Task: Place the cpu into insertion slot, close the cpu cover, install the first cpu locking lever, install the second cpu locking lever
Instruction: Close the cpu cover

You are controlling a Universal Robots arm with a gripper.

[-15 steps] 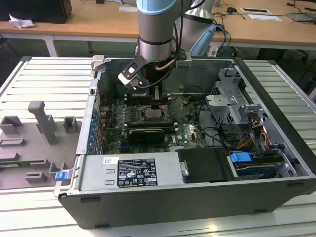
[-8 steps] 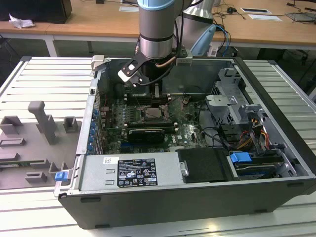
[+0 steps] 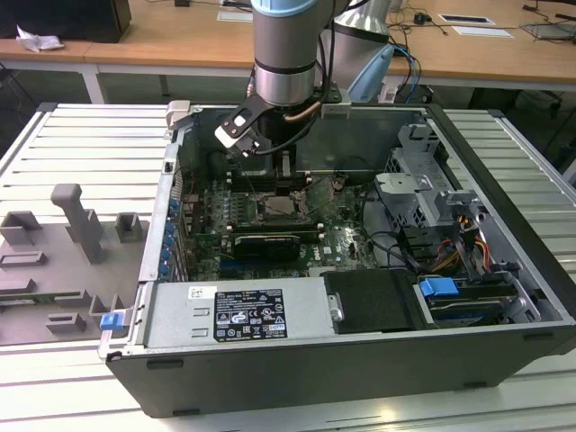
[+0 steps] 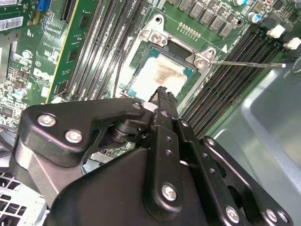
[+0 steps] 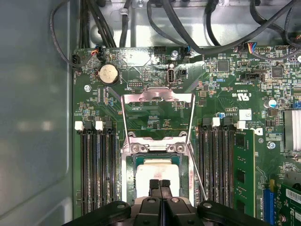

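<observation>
Hovering just above the cpu [image 5: 155, 170], the tool [image 5: 160, 184] has its fingertips pressed together w/ nothing between them. Cpu lies flat inside the insertion slot [image 5: 128, 179]. The cpu cover [image 5: 157, 97] lies folded open, away from the slot, and a thin lever rod [image 5: 197, 174] beside it looks unlatched. Risk: tips pressing the chip could skew it or bend socket pins, and w/ a skewed chip the cover may jam.

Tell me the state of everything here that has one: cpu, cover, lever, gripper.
cpu: lying in the insertion slot, uncovered.
cpu cover: open, swung back off the slot.
locking lever: unlatched, sticking out free.
gripper: shut, poised over the cpu.
</observation>
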